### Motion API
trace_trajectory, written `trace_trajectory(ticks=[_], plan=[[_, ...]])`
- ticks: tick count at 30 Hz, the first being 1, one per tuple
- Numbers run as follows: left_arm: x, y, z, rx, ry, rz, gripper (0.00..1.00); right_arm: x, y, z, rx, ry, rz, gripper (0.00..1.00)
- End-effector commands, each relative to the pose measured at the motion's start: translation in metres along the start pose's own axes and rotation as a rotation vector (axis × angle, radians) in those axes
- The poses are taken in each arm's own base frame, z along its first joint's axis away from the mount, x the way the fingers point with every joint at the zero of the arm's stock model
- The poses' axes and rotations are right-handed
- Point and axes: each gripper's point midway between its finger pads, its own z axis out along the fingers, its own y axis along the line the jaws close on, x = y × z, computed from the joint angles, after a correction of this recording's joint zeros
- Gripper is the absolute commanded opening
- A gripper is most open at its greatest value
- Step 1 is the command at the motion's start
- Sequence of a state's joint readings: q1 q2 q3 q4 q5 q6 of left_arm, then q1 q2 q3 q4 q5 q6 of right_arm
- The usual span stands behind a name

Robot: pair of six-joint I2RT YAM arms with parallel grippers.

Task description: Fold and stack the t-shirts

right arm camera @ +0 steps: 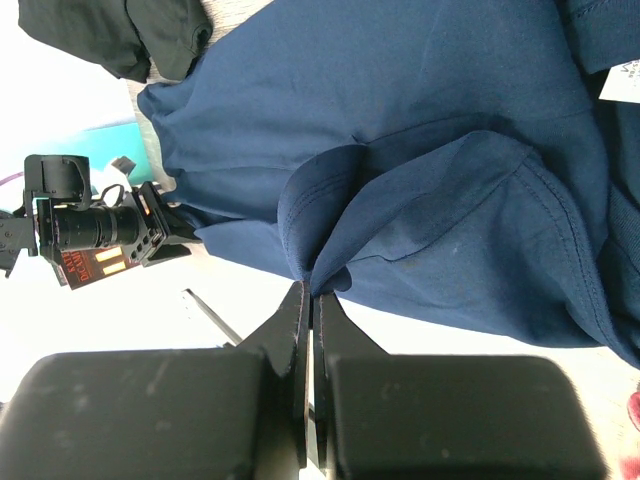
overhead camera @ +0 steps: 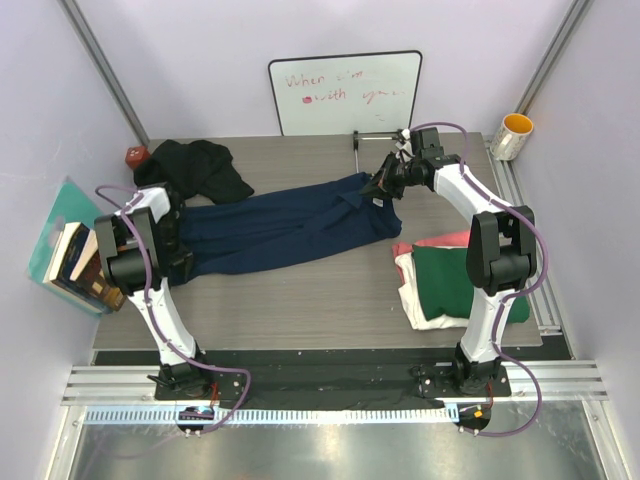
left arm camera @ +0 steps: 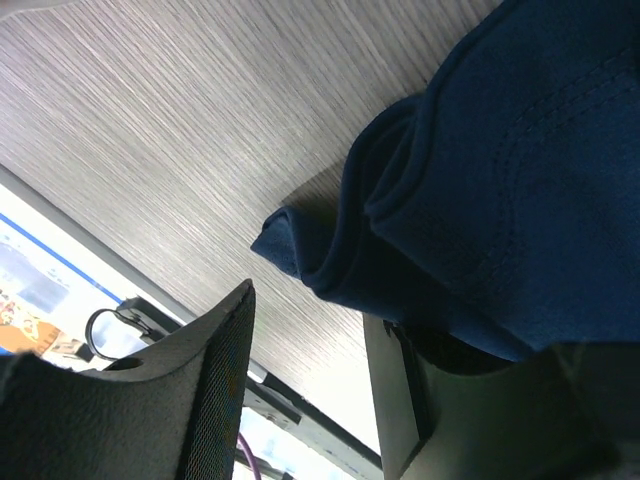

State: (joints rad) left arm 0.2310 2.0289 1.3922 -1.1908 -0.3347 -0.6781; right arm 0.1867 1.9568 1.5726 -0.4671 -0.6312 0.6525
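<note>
Pinching the navy t-shirt (right arm camera: 420,160), right gripper (right arm camera: 310,292) is fully closed; left gripper (left arm camera: 315,312) half-open, cloth against one finger (left arm camera: 405,405); black t-shirt (overhead camera: 195,165) at eleven o'clock.

The overhead camera looks steeply down from behind the arm bases (overhead camera: 325,378). Each wrist camera sits close behind its own fingers (right arm camera: 283,332), facing past them; all views share the navy t-shirt (overhead camera: 280,228) at the fingertips.

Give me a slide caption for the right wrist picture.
Right claw shut on a fold of the navy t-shirt, black t-shirt lying beyond.
</note>
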Motion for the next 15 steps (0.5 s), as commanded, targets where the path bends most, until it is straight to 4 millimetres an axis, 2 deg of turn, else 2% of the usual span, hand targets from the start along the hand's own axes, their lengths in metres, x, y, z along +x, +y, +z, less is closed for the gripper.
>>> trace_trajectory(ticks=[1,9,11,15], plan=[[-0.026,-0.009,0.004,0.020,-0.100,-0.069,0.49,-0.012,0.028,-0.020,-0.065,-0.057,-0.074,0.01],[-0.041,-0.007,-0.034,0.095,-0.177,-0.130,0.48,-0.014,0.025,-0.016,-0.066,-0.051,-0.072,0.01],[-0.045,-0.006,-0.037,0.093,-0.188,-0.132,0.49,-0.015,0.026,-0.014,-0.069,-0.048,-0.073,0.01],[-0.043,-0.011,-0.027,0.075,-0.155,-0.118,0.48,-0.016,0.025,-0.013,-0.070,-0.047,-0.070,0.01]])
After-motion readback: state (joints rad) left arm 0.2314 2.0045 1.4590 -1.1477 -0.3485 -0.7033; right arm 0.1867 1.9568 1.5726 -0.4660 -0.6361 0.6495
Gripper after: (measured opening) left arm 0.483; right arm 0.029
